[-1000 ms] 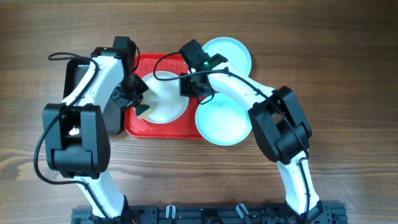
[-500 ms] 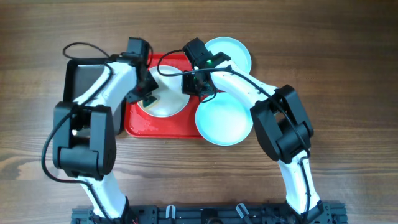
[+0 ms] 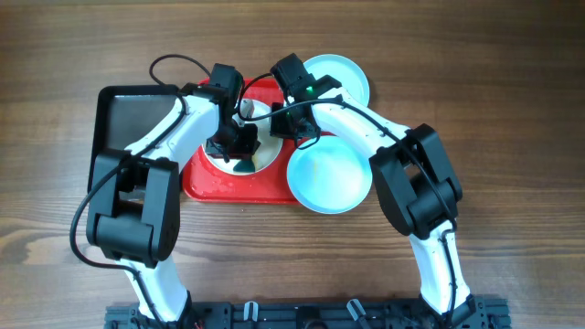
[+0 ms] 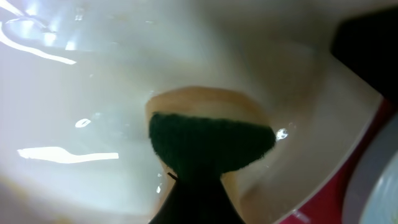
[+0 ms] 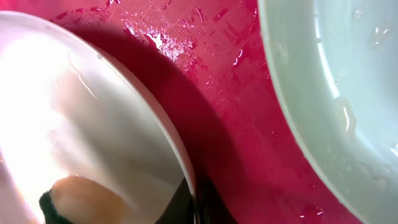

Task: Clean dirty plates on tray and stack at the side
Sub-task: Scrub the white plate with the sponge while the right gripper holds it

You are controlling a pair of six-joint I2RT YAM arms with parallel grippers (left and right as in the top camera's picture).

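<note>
Plate being washed: the creamy white round plate [image 5: 99, 112] lies on the large red plastic tray [image 3: 208, 185], wet and shiny.
Right gripper: the right gripper [image 3: 279, 133] is pinched tight on the plate's rim, I think to stop it sliding.
Left gripper: the left gripper [image 3: 239, 152] is squeezed on a green and yellow sponge [image 4: 211, 140] and presses it into the plate to scrub.
Other plates: a pale mint round plate [image 3: 329, 178] sits partly over the tray's right edge. A second mint plate [image 3: 340, 78] lies on the wooden table [image 3: 512, 91] behind it.
Farther out: a black tray [image 3: 128, 105] lies left of the red one.
Hard to see: the arms cover most of the creamy plate, so any dirt is hidden. I cannot tell if the two mint plates touch.
</note>
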